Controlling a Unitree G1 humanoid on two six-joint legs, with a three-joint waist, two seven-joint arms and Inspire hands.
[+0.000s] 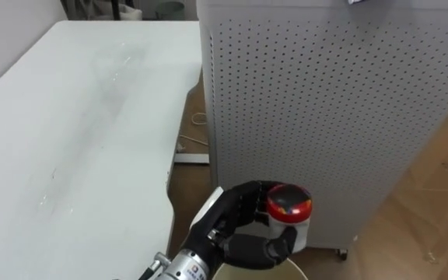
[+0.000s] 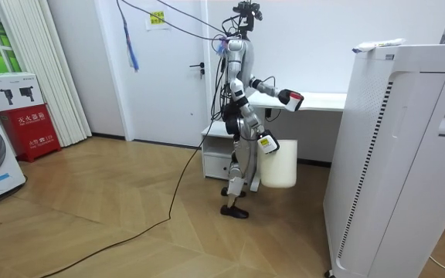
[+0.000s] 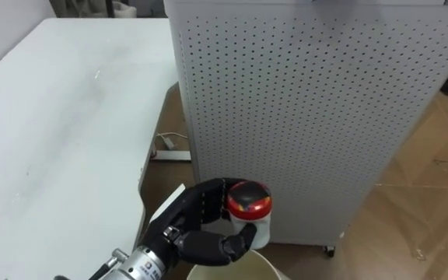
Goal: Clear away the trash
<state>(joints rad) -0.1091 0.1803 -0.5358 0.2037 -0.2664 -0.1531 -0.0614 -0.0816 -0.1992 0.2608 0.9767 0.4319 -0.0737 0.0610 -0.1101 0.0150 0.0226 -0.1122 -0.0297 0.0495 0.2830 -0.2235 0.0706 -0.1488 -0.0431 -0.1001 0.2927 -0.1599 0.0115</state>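
Where its fingers curl, the left hand (image 1: 232, 224) clasps the red-capped bottle (image 1: 289, 204).

The left hand (image 1: 236, 227) comes up from the bottom edge, its dark fingers curled round a small white bottle (image 1: 292, 222) with a red cap, held just above the pale rim of a bin (image 1: 295, 272). Right behind the bottle stands a tall grey cabinet (image 1: 325, 101) with a perforated front, on a wooden floor (image 1: 434, 202). A bare white desk (image 1: 76, 117) lies to the left, its right edge close beside the cabinet's left corner.
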